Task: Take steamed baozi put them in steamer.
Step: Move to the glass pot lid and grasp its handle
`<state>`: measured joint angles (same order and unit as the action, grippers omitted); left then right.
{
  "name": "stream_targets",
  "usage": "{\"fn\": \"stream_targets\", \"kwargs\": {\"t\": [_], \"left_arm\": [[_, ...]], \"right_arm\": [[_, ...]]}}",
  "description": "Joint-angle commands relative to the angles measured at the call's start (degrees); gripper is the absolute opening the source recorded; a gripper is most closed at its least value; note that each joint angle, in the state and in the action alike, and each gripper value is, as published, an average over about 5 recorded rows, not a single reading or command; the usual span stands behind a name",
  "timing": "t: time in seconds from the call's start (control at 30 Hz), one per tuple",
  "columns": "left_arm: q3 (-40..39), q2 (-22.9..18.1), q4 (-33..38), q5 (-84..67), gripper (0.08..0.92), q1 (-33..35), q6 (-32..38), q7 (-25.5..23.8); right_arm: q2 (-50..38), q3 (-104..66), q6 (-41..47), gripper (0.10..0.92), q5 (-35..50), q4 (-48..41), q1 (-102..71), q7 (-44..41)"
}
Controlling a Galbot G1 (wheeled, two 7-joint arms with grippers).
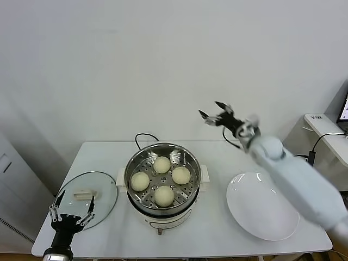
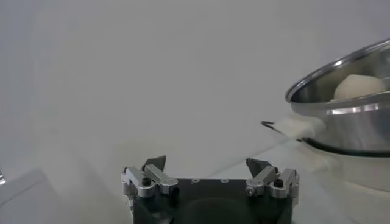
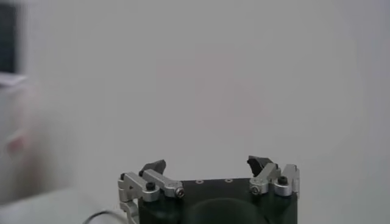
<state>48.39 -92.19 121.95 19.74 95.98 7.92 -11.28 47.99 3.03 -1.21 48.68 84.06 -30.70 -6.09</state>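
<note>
Steamer (image 1: 163, 185) mid-desk, open-topped; all four steamed baozi (image 1: 162, 164) fill its tray, gaps between them narrow. Glass lid (image 1: 89, 198) takes the left edge, left gripper (image 1: 72, 206) spread-fingered over its near rim. White plate (image 1: 262, 205) bare toward the right edge. Right gripper (image 1: 216, 114) open, raised above the back edge, probably clear of the cable (image 1: 142, 137). Front edge strip free.

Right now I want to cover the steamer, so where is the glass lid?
In the head view, the glass lid lies flat on the table's left side, just left of the steamer, with the open left pincer over its near edge.
</note>
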Motion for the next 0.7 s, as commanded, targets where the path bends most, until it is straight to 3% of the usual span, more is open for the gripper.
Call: {"fn": "stream_targets", "kwargs": {"t": [0.03,0.3,0.5,0.7], "left_arm": [[-0.8,-2.8,0.2,1.5,0.823,-0.2,-0.2,0.1],[0.6,-2.8,-0.2,4.2,0.823,0.1,1.1,0.6],[2.9,-2.3,-2.1,7.9,0.823,-0.4,4.9,1.7],[7.5,0.6,-8.9,20.4,0.823,-2.0,15.8,5.9]], "right_arm": [[10.0,-41.1,-3.9,0.823,-13.9,18.9,-49.9,3.6],[20.4,-47.4,2.3,0.823,-18.4,32.9,-60.2,-0.7],[26.1,-48.9,2.8,0.823,-21.9,33.6,-63.4,-1.3],[28.3,-49.2,1.6,0.823,-22.9,32.7,-65.5,-2.2]]}}
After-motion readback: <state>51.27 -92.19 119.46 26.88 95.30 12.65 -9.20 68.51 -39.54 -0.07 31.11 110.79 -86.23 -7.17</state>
